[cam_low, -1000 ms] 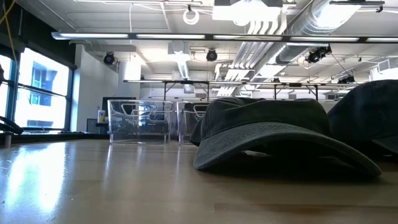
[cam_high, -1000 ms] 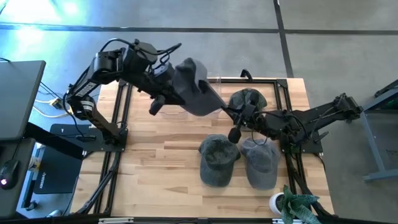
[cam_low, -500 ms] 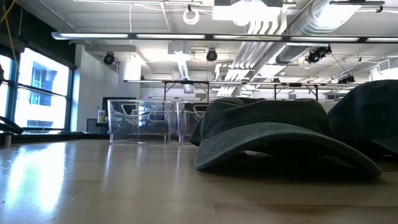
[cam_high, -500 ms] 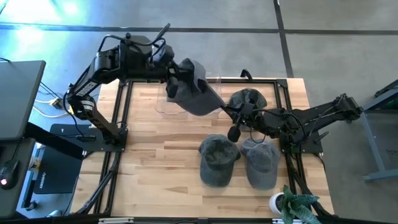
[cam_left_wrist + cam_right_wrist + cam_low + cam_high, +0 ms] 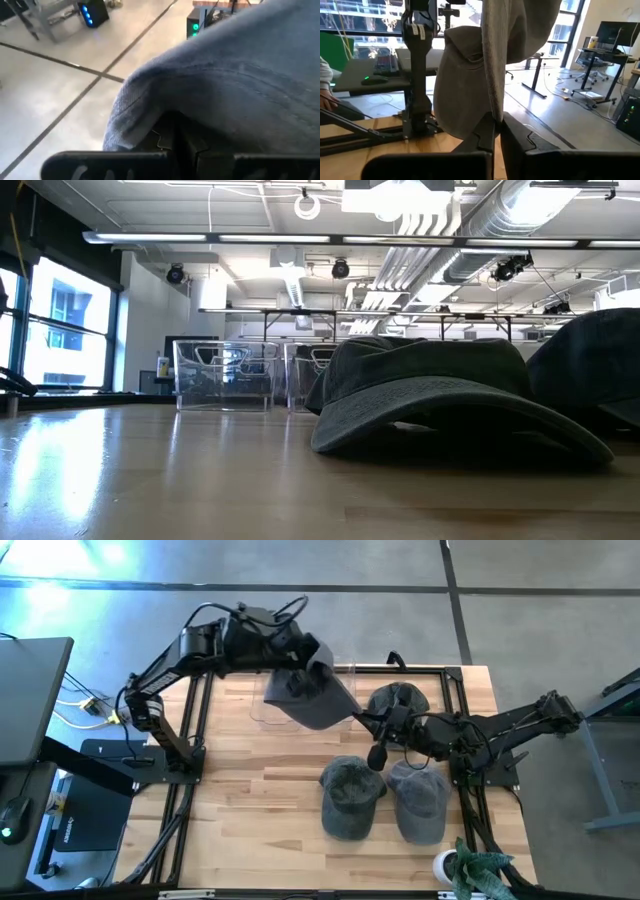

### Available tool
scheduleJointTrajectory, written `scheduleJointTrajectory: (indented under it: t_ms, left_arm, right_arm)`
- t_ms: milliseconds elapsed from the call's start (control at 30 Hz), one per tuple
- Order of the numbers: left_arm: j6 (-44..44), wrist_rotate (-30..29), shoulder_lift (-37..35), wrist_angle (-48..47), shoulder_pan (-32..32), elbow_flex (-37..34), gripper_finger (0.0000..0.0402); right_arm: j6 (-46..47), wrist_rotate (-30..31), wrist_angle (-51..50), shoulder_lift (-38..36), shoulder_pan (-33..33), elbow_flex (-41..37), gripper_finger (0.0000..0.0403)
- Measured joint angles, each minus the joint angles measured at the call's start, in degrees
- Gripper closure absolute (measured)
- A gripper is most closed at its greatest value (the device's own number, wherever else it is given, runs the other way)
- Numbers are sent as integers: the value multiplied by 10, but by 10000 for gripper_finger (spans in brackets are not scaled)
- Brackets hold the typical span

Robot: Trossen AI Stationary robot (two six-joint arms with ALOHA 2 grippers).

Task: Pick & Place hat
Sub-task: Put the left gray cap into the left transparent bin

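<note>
Gripping opposite hat point(image 5: 318, 690) edges, both grippers clamped

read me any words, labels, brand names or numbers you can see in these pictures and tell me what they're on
None can be read.
Hats: the held hat and the three on the table show no logo or lettering.
Clear bins: unmarked.
Left base plate: faint pale lettering, too small to read.
Monitor: too blurred to read.
</note>
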Motion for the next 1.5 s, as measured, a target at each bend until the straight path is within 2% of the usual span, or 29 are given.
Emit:
scheduleJointTrajectory:
  t_ms: [100,300,400,567,667,733,900,1067,1233,1500]
  left_arm:
    - [-2,46,3,-1,0,-1,400]
    - [-31,180,-31,-2,0,0,394]
    - [-37,200,-42,-4,0,-1,372]
    - [-69,192,-55,-1,1,-1,310]
    - [-80,183,-63,-9,0,-1,286]
    - [-82,130,-63,-16,0,-1,282]
    - [-68,-45,-46,-41,8,-1,280]
    - [-43,-94,-32,-40,14,-3,280]
    - [-48,-86,-38,-1,10,-2,280]
    - [-86,12,-68,-20,8,0,280]
  right_arm:
    - [0,0,-1,0,0,0,395]
    - [-2,0,-8,0,0,0,398]
    - [-2,5,-9,0,0,0,395]
    - [-2,7,-10,0,0,0,397]
    - [-2,7,-10,0,0,0,395]
    - [-2,8,-10,0,0,0,394]
    - [0,4,-9,0,-1,0,398]
    - [4,3,-10,0,-1,0,394]
    - [4,1,-9,0,0,1,397]
    - [4,-3,-15,0,0,1,396]
